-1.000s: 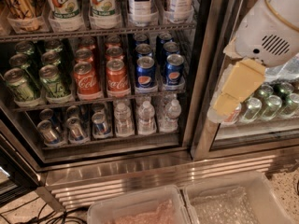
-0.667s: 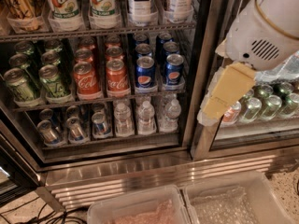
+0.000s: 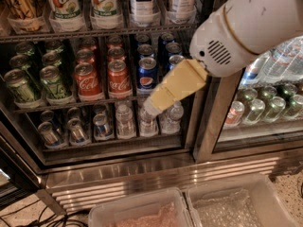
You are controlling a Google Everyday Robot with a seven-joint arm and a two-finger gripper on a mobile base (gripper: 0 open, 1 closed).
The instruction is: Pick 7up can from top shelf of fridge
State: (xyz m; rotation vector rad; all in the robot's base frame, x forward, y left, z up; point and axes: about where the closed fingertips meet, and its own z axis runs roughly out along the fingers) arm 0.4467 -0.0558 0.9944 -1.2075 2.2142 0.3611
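The tool [image 3: 152,105] has swung left — now before the small bottles [image 3: 125,119], well below the 7up can [image 3: 105,3]; its grip cannot be told.

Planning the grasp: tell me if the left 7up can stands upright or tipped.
Upright: the left 7up can stands straight on the top shelf, base down. The gripper hangs lower, in front of the water bottles.
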